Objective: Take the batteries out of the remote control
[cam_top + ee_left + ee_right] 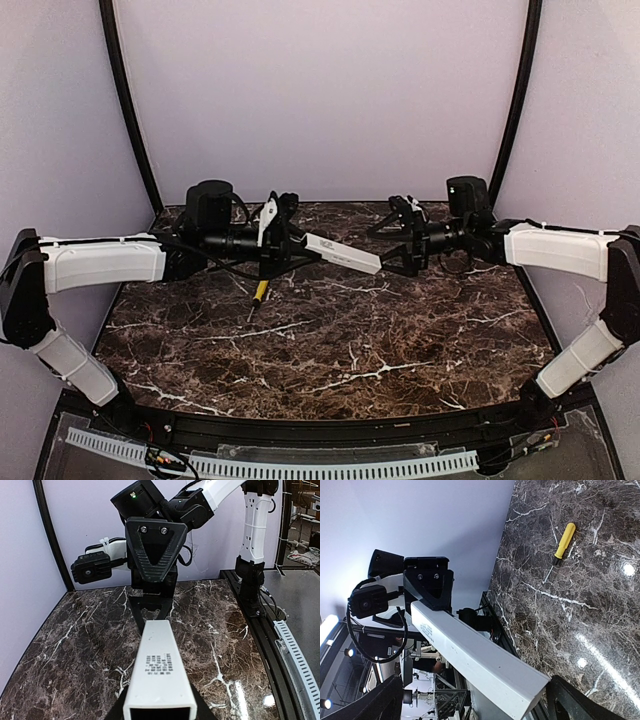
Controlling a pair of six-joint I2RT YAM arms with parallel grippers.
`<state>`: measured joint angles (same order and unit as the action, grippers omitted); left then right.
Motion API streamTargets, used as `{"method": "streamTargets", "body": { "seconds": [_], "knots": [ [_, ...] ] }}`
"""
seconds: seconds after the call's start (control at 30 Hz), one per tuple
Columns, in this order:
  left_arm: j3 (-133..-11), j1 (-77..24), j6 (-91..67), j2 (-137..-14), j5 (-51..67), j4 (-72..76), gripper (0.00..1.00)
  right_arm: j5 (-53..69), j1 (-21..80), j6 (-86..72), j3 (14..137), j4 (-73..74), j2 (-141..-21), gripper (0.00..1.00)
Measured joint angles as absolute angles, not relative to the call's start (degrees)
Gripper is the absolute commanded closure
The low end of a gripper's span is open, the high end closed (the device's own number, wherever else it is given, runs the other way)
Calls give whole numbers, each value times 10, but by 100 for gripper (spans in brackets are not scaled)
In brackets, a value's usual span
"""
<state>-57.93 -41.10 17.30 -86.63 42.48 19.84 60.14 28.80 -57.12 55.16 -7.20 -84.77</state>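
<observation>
The remote control [343, 253] is a long white bar held level above the table. My left gripper [303, 244] is shut on its left end. In the left wrist view the remote control [157, 662] runs away from the camera, small dark print on top, with the left gripper [160, 714] clamped at its near end. My right gripper [388, 250] stands open around the bar's right end. In the right wrist view the remote control [470, 655] lies between wide-spread fingers [572, 702], touching neither. The batteries are hidden.
A yellow-handled screwdriver [258, 293] lies on the dark marble table [330, 350] below the left gripper; the right wrist view shows the screwdriver [562, 541] too. Purple walls and black curved posts [128, 110] close in the back and sides.
</observation>
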Motion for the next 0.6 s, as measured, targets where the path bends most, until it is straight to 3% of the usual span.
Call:
{"method": "streamTargets", "body": {
  "seconds": [0.6],
  "knots": [
    [-579, -411, 160, -861, 426, 243, 100, 610, 265, -556, 544, -34, -832, 3]
  ]
}}
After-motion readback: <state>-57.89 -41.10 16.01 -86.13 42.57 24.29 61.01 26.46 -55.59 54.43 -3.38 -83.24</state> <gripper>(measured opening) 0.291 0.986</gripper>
